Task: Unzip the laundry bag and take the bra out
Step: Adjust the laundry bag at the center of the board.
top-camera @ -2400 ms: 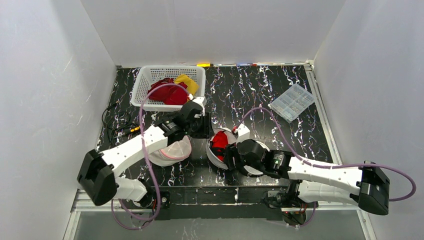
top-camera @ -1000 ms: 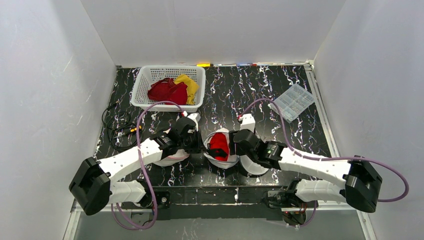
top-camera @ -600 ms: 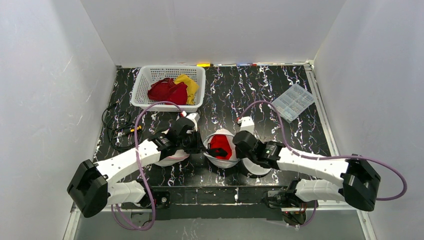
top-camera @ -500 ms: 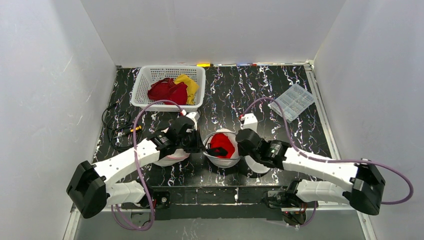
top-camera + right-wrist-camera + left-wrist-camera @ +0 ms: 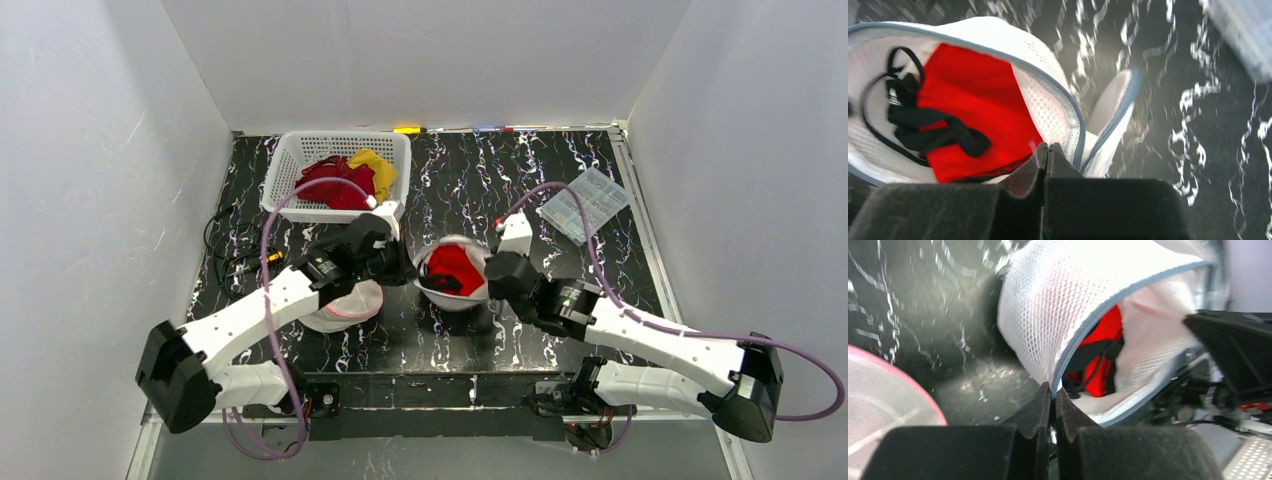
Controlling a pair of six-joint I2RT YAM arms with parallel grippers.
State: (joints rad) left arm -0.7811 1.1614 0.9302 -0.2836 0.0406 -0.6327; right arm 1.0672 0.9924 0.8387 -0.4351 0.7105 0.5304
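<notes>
Between white walls [image 5: 430,60], a black marbled table [image 5: 480,180] underlies the laundry bag [image 5: 455,297].

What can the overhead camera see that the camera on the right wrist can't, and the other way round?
Only overhead: the white basket of red and yellow clothes, a pink-rimmed mesh bag and the left end effector. Only the right wrist: a close look at the black straps and at the right end effector pinched shut on the bag's rim. Both: the open white laundry bag holding the red bra.
</notes>
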